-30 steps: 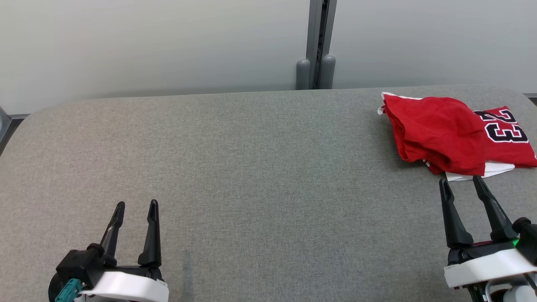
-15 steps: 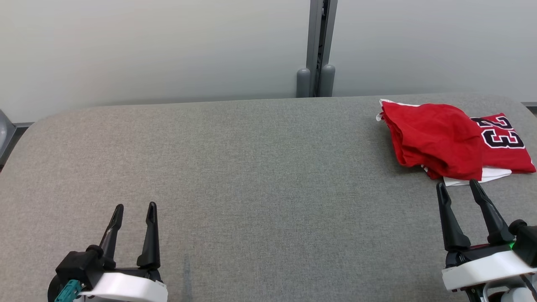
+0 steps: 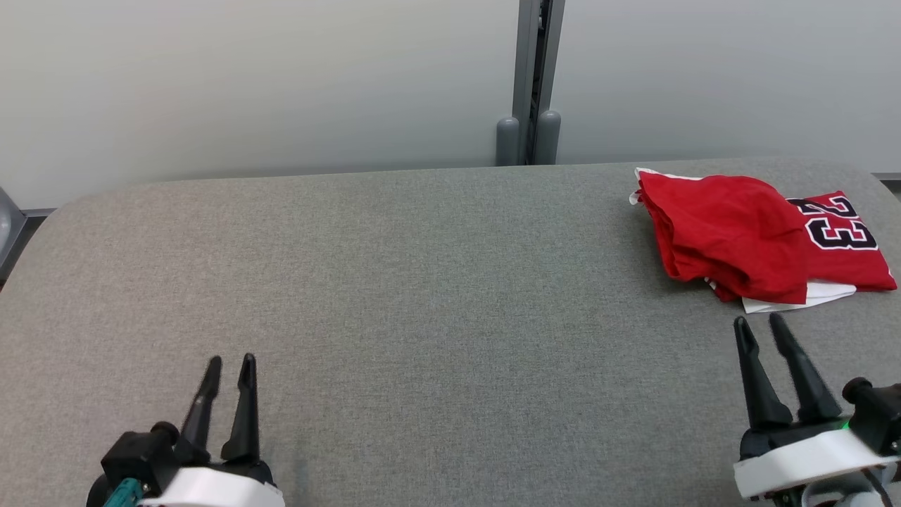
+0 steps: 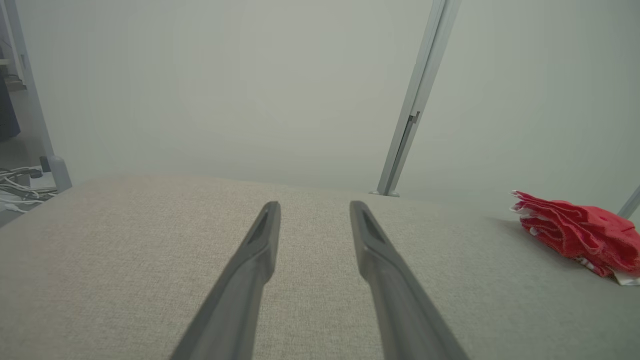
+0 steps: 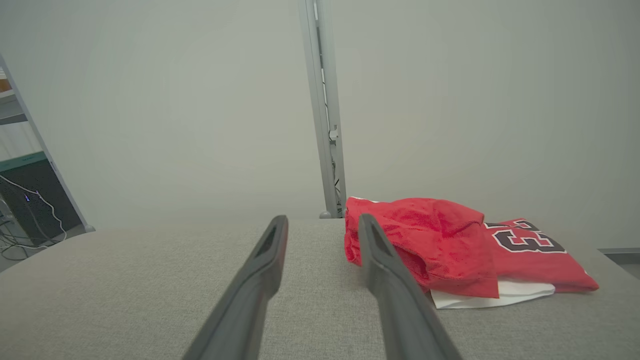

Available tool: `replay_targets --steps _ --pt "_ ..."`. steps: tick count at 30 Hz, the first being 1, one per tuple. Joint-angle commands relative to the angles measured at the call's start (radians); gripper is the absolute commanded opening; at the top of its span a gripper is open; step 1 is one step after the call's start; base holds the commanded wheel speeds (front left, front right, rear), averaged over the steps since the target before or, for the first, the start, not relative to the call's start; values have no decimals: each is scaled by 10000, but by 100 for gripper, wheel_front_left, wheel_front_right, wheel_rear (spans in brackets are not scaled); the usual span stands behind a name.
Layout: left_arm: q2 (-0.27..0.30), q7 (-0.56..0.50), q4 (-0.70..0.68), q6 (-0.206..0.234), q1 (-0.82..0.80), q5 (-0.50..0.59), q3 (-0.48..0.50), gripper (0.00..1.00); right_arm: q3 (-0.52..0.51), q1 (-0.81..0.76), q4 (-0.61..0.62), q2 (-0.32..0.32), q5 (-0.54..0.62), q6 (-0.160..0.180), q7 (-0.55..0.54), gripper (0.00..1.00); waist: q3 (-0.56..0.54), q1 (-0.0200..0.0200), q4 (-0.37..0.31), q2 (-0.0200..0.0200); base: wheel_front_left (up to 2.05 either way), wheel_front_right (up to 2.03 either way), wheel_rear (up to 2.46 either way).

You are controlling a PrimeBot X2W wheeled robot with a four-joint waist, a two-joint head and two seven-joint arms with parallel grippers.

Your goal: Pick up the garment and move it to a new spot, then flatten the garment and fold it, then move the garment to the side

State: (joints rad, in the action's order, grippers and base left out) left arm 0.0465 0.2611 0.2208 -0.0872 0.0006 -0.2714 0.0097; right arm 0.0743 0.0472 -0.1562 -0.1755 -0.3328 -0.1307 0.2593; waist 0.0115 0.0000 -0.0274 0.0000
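Head view is showing the left gripper (image 3: 229,362) hovering over the near left part of the grey fabric tabletop (image 3: 450,282). Its two dark fingers are pointing away from the robot and standing a narrow gap apart, holding nothing. Left wrist view is looking along those fingers (image 4: 250,270), with grey fabric showing in the gap between them. A tangle of cables (image 4: 15,185) is lying on the floor past the table's left edge.

Moving rightward, a grey post (image 3: 529,77) is rising behind the table's far edge against the pale wall (image 3: 246,84). Farther right, the red jersey (image 3: 732,232) is lying in a loosely folded bundle at the far right corner of the table, well apart from the left gripper. A black number 23 (image 3: 838,224) edged in white is facing up on its right part, and a white layer (image 3: 809,299) is peeking out under its near edge.

At the near right, the right gripper (image 3: 757,322) is pointing toward the jersey, its tips stopping just short of the white layer and not touching it. Its jaws are likewise standing narrowly open and gripping nothing. Right wrist view is showing its fingers (image 5: 260,280) reaching over the grey fabric, the right one crossing in front of the jersey's left edge.
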Motion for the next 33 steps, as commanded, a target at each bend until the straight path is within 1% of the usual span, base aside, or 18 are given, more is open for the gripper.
replay_targets --steps 1,3,7,9,10,11,20,33 --pt "-21 -37 127 -2 69 -39 2 0 7 -56 -106 71 -41 0 -26 0 -1 0 0 0 0 0 0" --pt "-51 -76 295 -6 205 -124 -11 0 10 -181 -274 172 -122 0 -87 0 -1 0 1 0 0 0 0" --pt "-45 -114 261 -30 152 -893 -95 0 -199 -100 -351 189 -865 0 -432 0 -1 0 11 0 0 0 0" --pt "-44 -115 245 -36 146 -1077 -124 0 -252 -78 -372 193 -1045 0 -518 0 -1 0 13 0 0 0 0" --pt "-41 -117 211 -49 133 -1439 -179 0 -357 -35 -414 202 -1395 0 -688 0 -1 0 17 0 0 0 0" --pt "-41 -117 211 -49 133 -1439 -179 0 -357 -35 -414 202 -1395 0 -688 0 -1 0 17 0 0 0 0" --pt "-28 -136 92 -100 62 -2962 -396 0 -814 146 -589 258 -2845 0 -1411 0 -1 0 38 0 0 0 0" --pt "-12 -178 -42 -163 -53 -4901 -659 0 -1438 385 -806 358 -4653 0 -2365 0 -1 0 67 0 0 0 0"
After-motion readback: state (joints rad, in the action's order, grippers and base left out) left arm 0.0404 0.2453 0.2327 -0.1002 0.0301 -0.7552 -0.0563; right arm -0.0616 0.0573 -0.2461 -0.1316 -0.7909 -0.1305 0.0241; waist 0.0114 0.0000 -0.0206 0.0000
